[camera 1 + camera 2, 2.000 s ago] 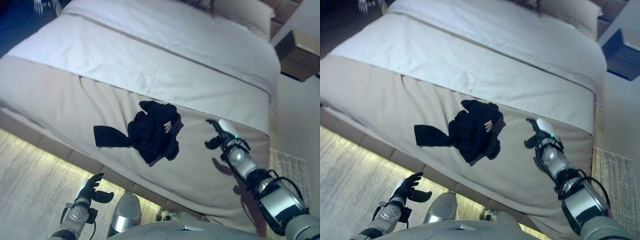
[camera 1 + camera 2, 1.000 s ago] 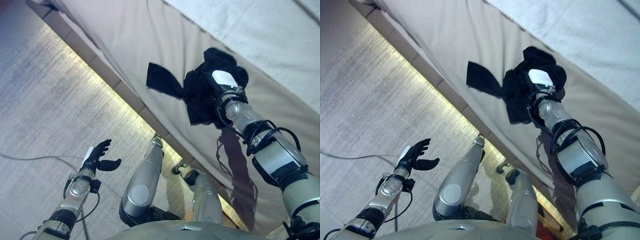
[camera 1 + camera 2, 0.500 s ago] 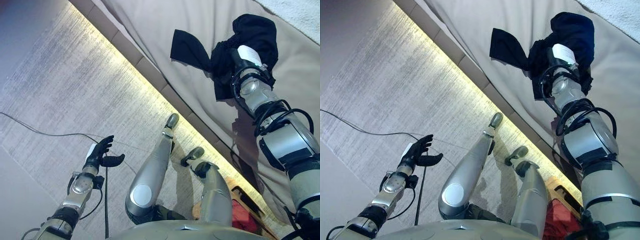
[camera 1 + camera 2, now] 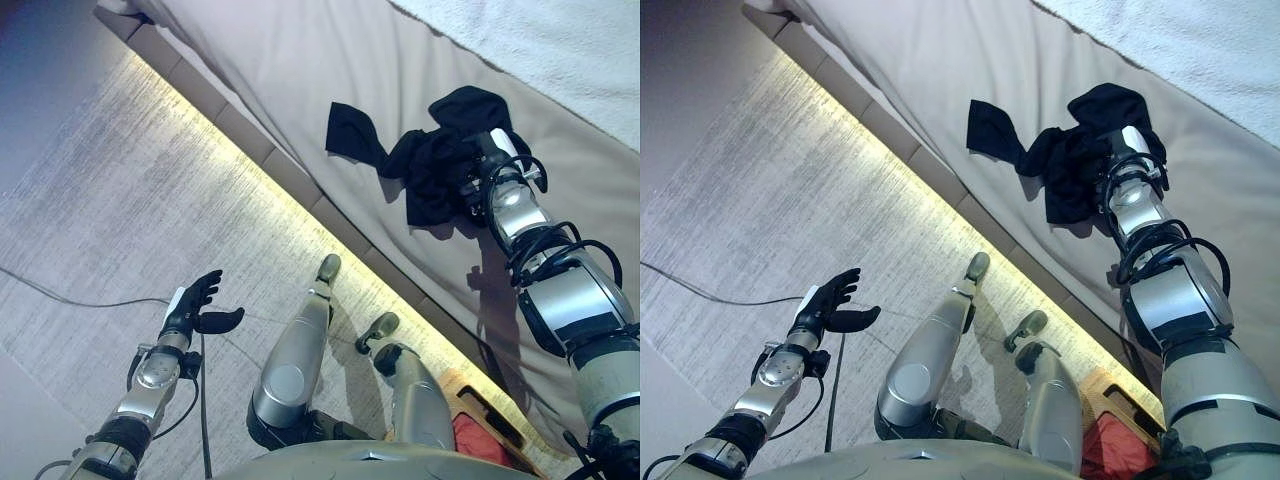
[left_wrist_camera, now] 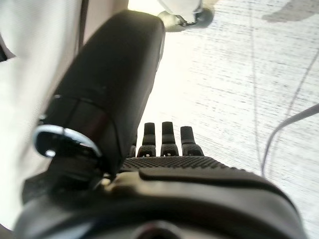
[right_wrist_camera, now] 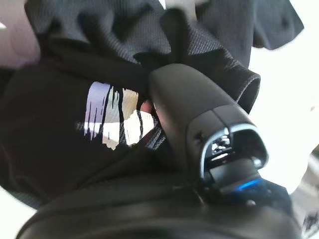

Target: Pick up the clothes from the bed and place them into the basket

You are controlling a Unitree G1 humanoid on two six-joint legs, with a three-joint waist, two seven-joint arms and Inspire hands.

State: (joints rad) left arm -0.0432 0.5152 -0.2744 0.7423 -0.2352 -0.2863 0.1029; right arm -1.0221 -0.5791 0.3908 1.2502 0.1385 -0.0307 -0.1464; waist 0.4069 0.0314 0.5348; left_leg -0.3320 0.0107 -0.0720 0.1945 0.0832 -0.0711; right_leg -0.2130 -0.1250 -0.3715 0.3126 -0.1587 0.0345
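Now: right hand (image 4: 492,160) on the black clothes (image 4: 430,168).
Its fingers grasp the bunched cloth on the bed (image 4: 300,80); left hand (image 4: 192,310) hangs released over the floor (image 4: 90,200).

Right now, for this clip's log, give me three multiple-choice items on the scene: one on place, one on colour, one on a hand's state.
1. Where does the garment lie?
A. on the bed cover
B. on the floor
C. in a basket

2. What colour is the garment?
A. white
B. black
C. red

3. What is the left hand doing?
A. clutching cloth
B. gripping a handle
C. held open over the floor, holding nothing

Key: 1 A, it lies bunched on the beige cover; 2 B, dark fabric throughout; 3 C, its fingers are straight and bare.
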